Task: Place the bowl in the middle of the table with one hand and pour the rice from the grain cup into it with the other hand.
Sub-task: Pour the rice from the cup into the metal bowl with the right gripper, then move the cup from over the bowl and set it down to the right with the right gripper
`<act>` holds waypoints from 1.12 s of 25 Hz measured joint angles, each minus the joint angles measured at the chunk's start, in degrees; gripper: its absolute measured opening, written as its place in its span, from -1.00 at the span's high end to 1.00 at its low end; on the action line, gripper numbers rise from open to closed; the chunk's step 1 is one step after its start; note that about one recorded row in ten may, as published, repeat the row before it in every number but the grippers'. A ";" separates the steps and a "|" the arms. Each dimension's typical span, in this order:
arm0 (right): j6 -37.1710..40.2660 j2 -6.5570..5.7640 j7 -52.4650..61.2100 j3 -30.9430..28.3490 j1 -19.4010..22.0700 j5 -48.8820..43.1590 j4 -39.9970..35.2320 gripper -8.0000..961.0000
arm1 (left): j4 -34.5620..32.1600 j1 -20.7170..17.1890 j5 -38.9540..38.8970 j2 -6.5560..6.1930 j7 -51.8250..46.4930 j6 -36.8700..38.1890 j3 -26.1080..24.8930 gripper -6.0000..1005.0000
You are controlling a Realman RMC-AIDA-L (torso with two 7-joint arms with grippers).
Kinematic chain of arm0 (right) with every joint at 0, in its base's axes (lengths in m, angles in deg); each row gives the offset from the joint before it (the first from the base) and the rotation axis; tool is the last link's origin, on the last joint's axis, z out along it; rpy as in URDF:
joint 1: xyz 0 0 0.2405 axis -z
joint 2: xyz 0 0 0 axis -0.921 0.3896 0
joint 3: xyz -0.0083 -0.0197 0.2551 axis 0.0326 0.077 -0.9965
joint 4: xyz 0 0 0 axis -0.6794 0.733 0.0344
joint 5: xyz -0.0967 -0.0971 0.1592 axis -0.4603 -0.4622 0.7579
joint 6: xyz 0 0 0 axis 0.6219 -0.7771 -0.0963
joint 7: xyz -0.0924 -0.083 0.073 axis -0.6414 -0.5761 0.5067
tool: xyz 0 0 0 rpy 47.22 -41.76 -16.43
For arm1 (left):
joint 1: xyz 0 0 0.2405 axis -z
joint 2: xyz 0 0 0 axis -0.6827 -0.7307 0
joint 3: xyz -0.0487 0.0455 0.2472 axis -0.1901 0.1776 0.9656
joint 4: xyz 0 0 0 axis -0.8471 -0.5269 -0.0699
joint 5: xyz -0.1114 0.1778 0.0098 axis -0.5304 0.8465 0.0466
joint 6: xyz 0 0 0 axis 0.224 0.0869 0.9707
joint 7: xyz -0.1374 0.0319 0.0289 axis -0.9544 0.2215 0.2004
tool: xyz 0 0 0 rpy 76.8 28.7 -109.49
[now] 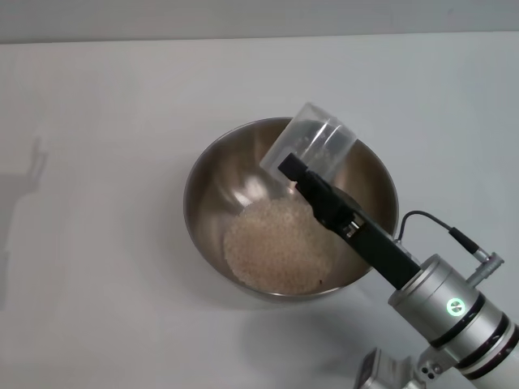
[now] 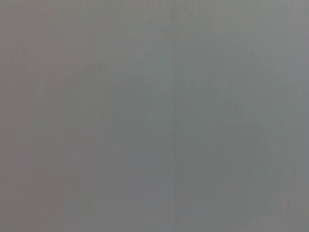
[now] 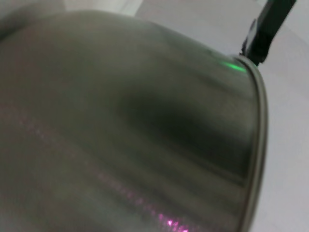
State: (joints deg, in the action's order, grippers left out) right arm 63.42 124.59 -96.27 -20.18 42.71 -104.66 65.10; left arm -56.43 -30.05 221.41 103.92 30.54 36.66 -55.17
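Observation:
The steel bowl [image 1: 197, 180] stands in the middle of the white table [image 1: 97, 243]. A pale heap of rice [image 1: 276, 247] lies in its bottom. My right gripper [image 1: 293, 168] reaches in from the near right and is shut on the clear grain cup [image 1: 318, 139], which it holds tipped over the bowl's far side. I cannot tell whether any grains are left in the cup. The right wrist view is filled by the bowl's brushed wall [image 3: 145, 121], with one black finger [image 3: 268, 24] showing past the rim. My left gripper is out of view.
The left wrist view shows only a plain grey surface. An arm's shadow [image 1: 28, 174] falls on the table at the far left. White tabletop surrounds the bowl on all sides.

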 joint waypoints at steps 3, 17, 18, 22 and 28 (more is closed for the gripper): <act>-1.47 0.00 -2.89 0.20 -0.26 0.00 0.35 0.99 | 0.00 0.01 0.08 0.00 0.00 0.01 0.00 -0.60; 2.10 -0.19 17.77 -4.66 -0.13 -1.27 4.28 0.98 | 0.00 0.17 0.04 0.00 0.00 -0.09 0.00 -0.60; 2.10 -0.19 17.77 -4.66 -0.13 -1.27 4.28 0.98 | 0.00 0.17 0.04 0.00 0.00 -0.09 0.00 -0.60; 4.12 -0.02 36.79 -8.84 1.00 -0.79 4.94 0.98 | 0.00 0.29 0.14 0.00 0.00 -0.13 0.00 -0.60; 9.28 -0.31 58.97 -11.52 2.16 -0.79 5.02 0.99 | 0.01 0.50 0.14 0.00 0.00 -0.15 0.00 -0.60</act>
State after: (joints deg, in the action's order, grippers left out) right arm 72.70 124.28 -37.30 -31.69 44.87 -105.44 70.12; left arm -56.43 -29.55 221.56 103.92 30.54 36.50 -55.17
